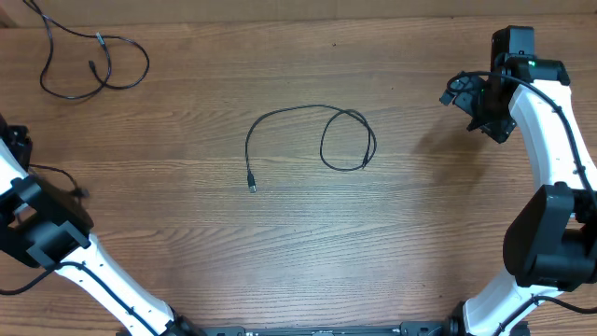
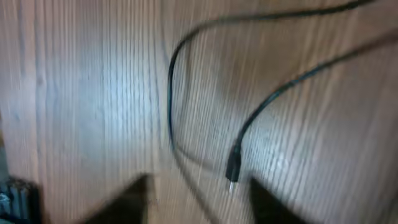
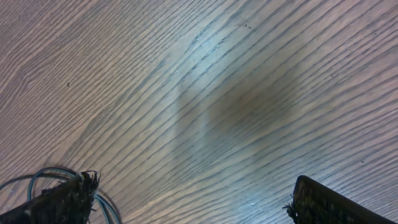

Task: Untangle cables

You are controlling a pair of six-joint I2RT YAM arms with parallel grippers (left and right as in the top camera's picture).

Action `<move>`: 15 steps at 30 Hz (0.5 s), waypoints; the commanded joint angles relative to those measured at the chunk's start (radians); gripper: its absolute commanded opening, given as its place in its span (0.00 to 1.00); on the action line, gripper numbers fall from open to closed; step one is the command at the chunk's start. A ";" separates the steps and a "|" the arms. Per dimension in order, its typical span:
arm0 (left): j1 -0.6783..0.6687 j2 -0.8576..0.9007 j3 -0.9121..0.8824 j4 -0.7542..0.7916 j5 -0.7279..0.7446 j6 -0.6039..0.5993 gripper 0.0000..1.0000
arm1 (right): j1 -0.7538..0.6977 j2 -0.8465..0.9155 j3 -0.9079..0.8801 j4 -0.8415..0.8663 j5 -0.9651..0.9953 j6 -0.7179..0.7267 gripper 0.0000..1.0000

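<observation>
Currently, at the table point(image 1: 187, 271), I run two arms w/ the cables lying in three lots. One cord point(image 1: 308, 106) sits near ctr, curling from its plug point(image 1: 252, 184) into a single loop that crosses itself at the R end. Another lies at the L edge, and a third makes a loose heap at the far L corner, well apart from it.

My L pincer point(image 2: 199, 180) is partly open w/ nothing in it, above a plug end point(image 2: 233, 169) and two strands in a blurred wrist view. Which cord that is I cannot tell for sure, though the one at the L edge is my guess. My R pincer point(image 3: 193, 182) is wide and likewise empty, over bare wood, well off from any cord.

As I judge it, the sorting looks mostly done; what's left seems to be the corner heap and the ctr cord's self-crossing. To do this step well:
- Take a plug end, not mid-strand, since a free end can be drawn out thru a loop w/o tightening it.
- Close on one strand only. They're thin and lie flat, so come down square till the tips meet the wood.
- Pull low and slow, away from the heap, and stop if the rest drags along.
- The R arm could pin the heap, but it's far off, so L alone may do.
- Get a sharp wrist view before closing.
</observation>
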 commanded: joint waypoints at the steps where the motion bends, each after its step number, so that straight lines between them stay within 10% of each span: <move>1: 0.002 0.006 -0.060 0.025 0.018 -0.116 0.99 | 0.002 -0.011 0.006 0.000 0.010 -0.003 1.00; 11: -0.014 0.007 -0.082 0.055 0.258 0.018 1.00 | 0.002 -0.011 0.006 0.000 0.010 -0.003 1.00; 15: -0.067 0.007 -0.082 0.174 0.407 0.337 0.99 | 0.002 -0.011 0.006 0.000 0.010 -0.003 1.00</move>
